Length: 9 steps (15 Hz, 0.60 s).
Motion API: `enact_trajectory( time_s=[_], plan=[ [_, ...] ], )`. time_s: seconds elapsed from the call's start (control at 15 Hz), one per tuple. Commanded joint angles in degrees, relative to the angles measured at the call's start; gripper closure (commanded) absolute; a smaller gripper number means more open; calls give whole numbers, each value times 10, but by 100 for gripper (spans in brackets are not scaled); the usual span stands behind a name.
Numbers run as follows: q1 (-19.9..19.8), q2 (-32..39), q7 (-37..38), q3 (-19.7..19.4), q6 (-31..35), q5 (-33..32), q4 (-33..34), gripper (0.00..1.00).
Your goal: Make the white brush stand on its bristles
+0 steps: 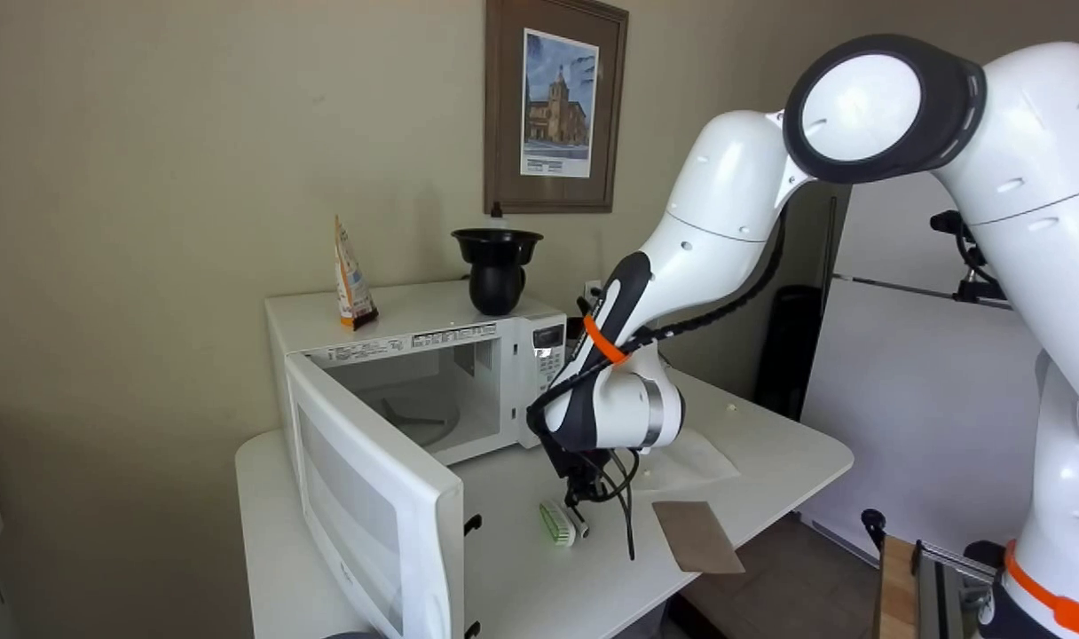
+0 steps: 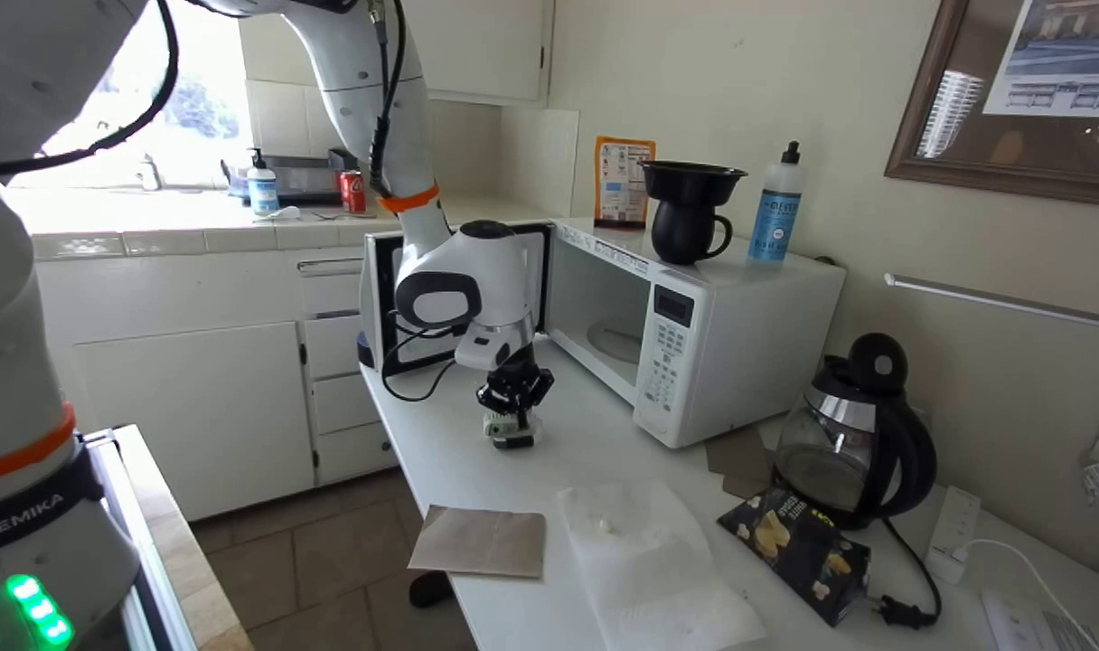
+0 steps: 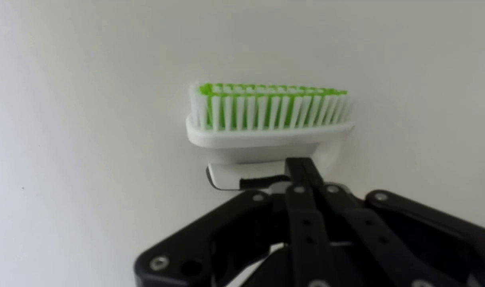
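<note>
The white brush lies on its side on the white table [image 1: 513, 586]. It shows in both exterior views [image 1: 557, 524] [image 2: 498, 425]. In the wrist view the brush [image 3: 262, 137] has white and green bristles pointing to the top of the picture, and its handle with a black grip is nearer my gripper. My gripper [image 3: 300, 163] is shut, its two fingertips pressed together with nothing visible between them. The tips overlap the handle; I cannot tell whether they sit in the gap behind the bristle block or above it. The gripper also shows in both exterior views [image 1: 575, 502] [image 2: 519, 418].
The microwave [image 2: 739, 353] stands behind the brush, its open door [image 1: 375, 506] reaching out beside it. A brown cardboard piece [image 2: 482, 541] overhangs the table edge. A flat white sheet [image 2: 649, 551], a dark snack bag [image 2: 798, 547] and an electric kettle [image 2: 893, 443] are further along.
</note>
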Motion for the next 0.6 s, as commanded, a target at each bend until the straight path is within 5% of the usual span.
enact_trajectory(
  time_s=[0.0, 0.07, 0.13, 0.53],
  plan=[
    [-77, -64, -109, 74, 37, -15, -52, 100],
    [-113, -78, -148, 107, 49, -16, -63, 100],
    [-124, -86, -179, 107, 40, -31, -77, 74],
    [-343, -125, -417, 233, 13, -88, -106, 37]
  ],
)
